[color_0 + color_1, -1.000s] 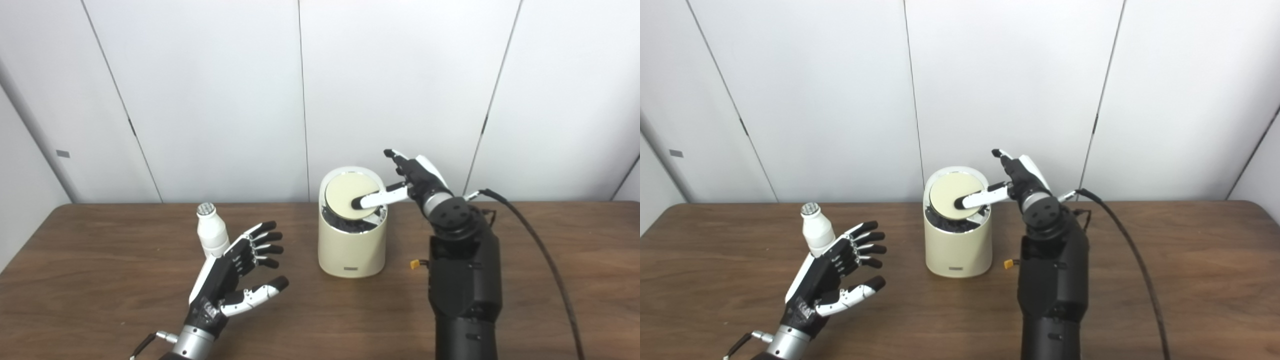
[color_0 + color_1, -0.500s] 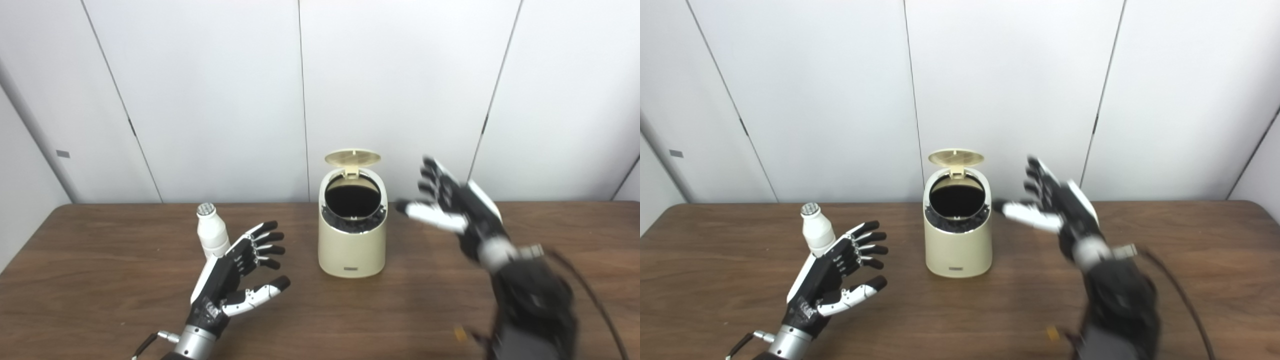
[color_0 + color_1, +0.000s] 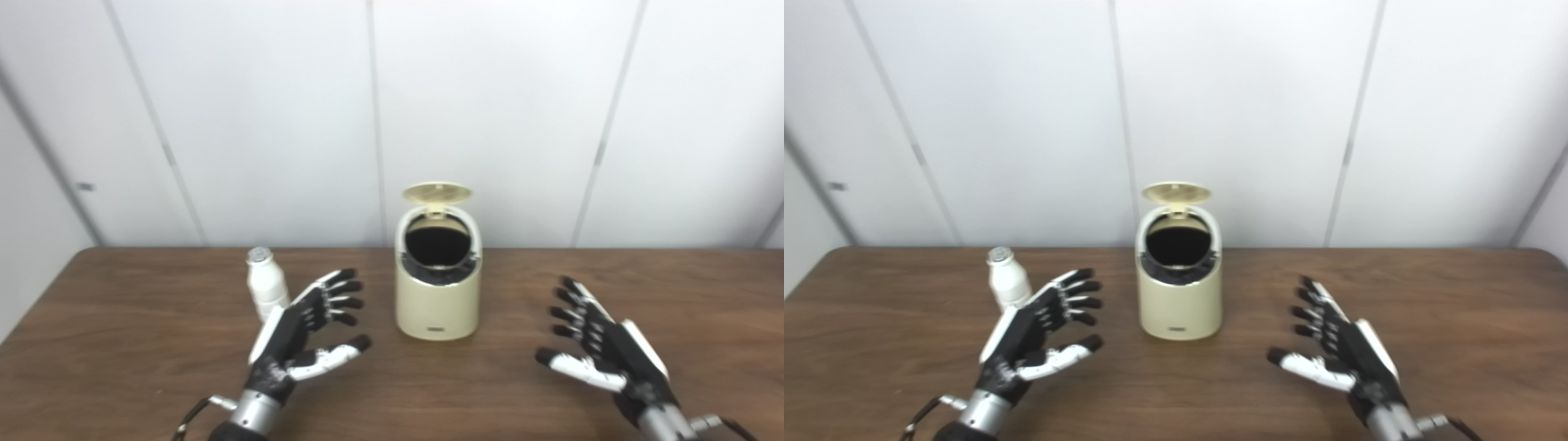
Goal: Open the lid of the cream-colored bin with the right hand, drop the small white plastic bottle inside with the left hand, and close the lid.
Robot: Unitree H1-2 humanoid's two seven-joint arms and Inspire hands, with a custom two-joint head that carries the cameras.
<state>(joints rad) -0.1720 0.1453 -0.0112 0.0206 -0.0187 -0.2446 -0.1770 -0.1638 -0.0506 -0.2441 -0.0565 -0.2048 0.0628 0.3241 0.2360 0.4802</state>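
Observation:
The cream-colored bin (image 3: 437, 303) stands at the middle of the brown table (image 3: 122, 343). Its round lid (image 3: 437, 192) is flipped up at the back and the dark inside shows. The small white plastic bottle (image 3: 266, 291) with a silver cap stands upright left of the bin. My left hand (image 3: 306, 334) is open and empty just right of and in front of the bottle, partly hiding its base. My right hand (image 3: 603, 352) is open and empty, low over the table to the front right of the bin.
A white panelled wall (image 3: 490, 110) runs behind the table's far edge. Bare wood lies between my two hands in front of the bin.
My right hand pressed the lid, which sprang open, then drew back down and to the right to the table's front. The camera shifted slightly. My left hand and the bottle stayed put.

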